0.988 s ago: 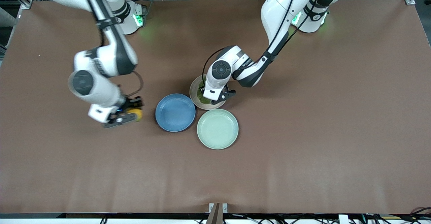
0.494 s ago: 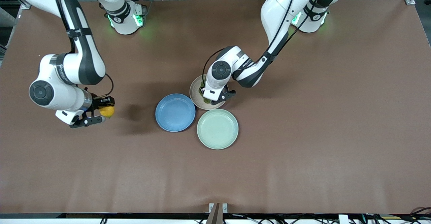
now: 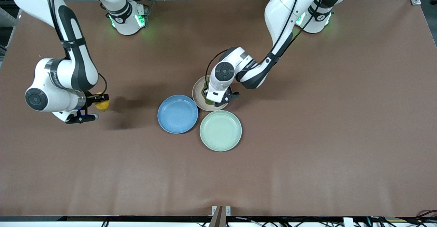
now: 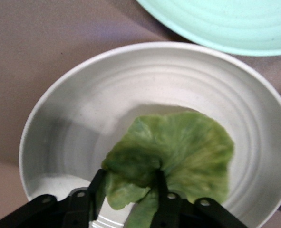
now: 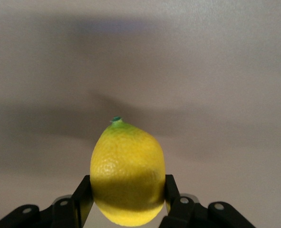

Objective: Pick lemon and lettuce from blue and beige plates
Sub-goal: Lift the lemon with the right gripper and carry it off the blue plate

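Note:
My right gripper [image 3: 100, 101] is shut on the yellow lemon [image 3: 102, 105] and holds it above bare table toward the right arm's end, away from the blue plate [image 3: 177, 114]. In the right wrist view the lemon [image 5: 127, 166] sits between the fingers of the right gripper [image 5: 127, 192]. My left gripper [image 3: 209, 96] is down in the beige plate [image 3: 197, 97], closing on the green lettuce [image 3: 205, 89]. In the left wrist view the left gripper [image 4: 129, 183] is closing around a bunched edge of the lettuce [image 4: 188, 152], which still lies on the beige plate [image 4: 78, 118].
A pale mint-green plate [image 3: 220, 130] lies nearer the front camera, touching the blue and beige plates; its rim shows in the left wrist view [image 4: 226, 23]. The blue plate holds nothing. Brown table surface lies all round.
My right arm has carried the lemon away from beside the blue plate toward the right arm's end of the table. The left gripper has stayed in the beige plate.

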